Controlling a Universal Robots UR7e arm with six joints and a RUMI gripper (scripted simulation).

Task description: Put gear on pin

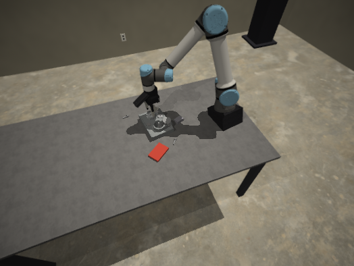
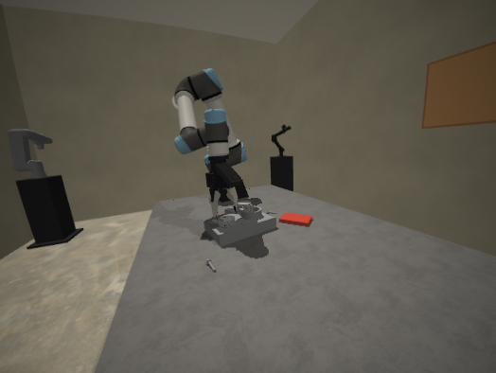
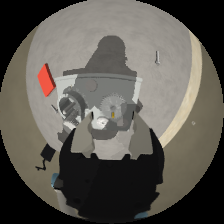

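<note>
No words, labels, brands or numbers can be read on anything, and the only sign-like mark is a small yellow patch on the toothed gear, too coarse to make out its shape.

Block beside base, apart — gear on base — screws on table, either side of base.

a pale grey toothed gear with a yellow painted mark, face up on the grey base block
</note>
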